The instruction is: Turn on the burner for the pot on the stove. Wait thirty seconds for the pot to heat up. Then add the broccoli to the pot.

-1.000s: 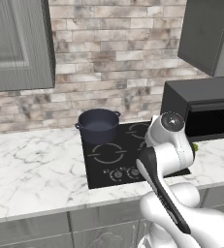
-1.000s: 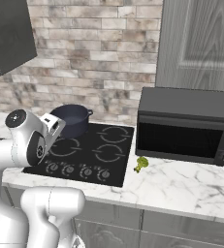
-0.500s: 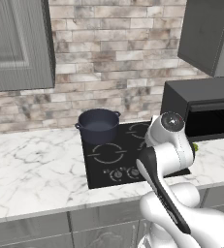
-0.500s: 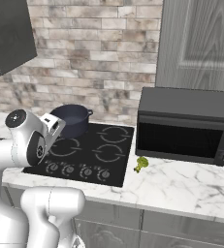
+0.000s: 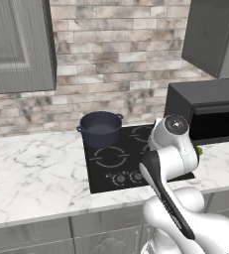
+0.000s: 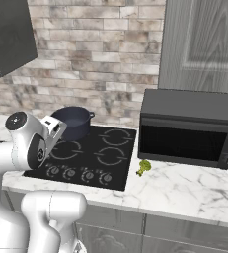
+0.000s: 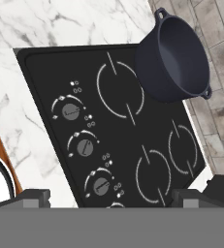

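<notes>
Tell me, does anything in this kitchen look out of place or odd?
One thing: the broccoli lies bare on the marble counter, between the stove and the microwave, with no plate or board under it. The pot stands upright on the rear left ring. Nothing looks spilled or damaged.

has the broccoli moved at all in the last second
No. In the right base view the broccoli lies on the counter just off the microwave's front left corner, right of the stove, as before.
</notes>
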{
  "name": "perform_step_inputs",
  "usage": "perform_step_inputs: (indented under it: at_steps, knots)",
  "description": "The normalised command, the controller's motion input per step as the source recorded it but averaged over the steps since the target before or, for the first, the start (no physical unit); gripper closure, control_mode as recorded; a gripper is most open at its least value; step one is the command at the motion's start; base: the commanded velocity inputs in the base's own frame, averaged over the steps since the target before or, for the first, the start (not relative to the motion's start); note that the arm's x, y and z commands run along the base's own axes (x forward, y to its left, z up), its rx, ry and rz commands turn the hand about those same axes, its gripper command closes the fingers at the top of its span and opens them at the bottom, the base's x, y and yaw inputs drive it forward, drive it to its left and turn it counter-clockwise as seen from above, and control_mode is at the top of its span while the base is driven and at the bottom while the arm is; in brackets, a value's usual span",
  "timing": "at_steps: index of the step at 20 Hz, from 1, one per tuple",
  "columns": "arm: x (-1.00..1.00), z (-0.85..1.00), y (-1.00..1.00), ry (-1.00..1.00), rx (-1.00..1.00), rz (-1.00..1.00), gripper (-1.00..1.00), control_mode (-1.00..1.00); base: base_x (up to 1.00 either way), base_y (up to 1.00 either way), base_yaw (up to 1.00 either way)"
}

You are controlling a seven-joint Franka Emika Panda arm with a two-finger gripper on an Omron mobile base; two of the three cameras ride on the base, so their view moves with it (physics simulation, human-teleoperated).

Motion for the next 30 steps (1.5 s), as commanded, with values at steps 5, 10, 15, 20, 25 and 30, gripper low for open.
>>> perform_step_inputs:
  at_steps: [5,10,15,20,25,30]
  knots:
    - [0.0,0.0,0.0,0.0,0.0,0.0,-1.0,-1.0,0.0,0.0,0.0]
    - [0.0,0.0,0.0,0.0,0.0,0.0,-1.0,-1.0,0.0,0.0,0.0]
    - [0.0,0.0,0.0,0.0,0.0,0.0,-1.0,-1.0,0.0,0.0,0.0]
    - [0.0,0.0,0.0,0.0,0.0,0.0,-1.0,-1.0,0.0,0.0,0.0]
    - [0.0,0.0,0.0,0.0,0.0,0.0,-1.0,-1.0,0.0,0.0,0.0]
    - [0.0,0.0,0.0,0.0,0.0,0.0,-1.0,-1.0,0.0,0.0,0.0]
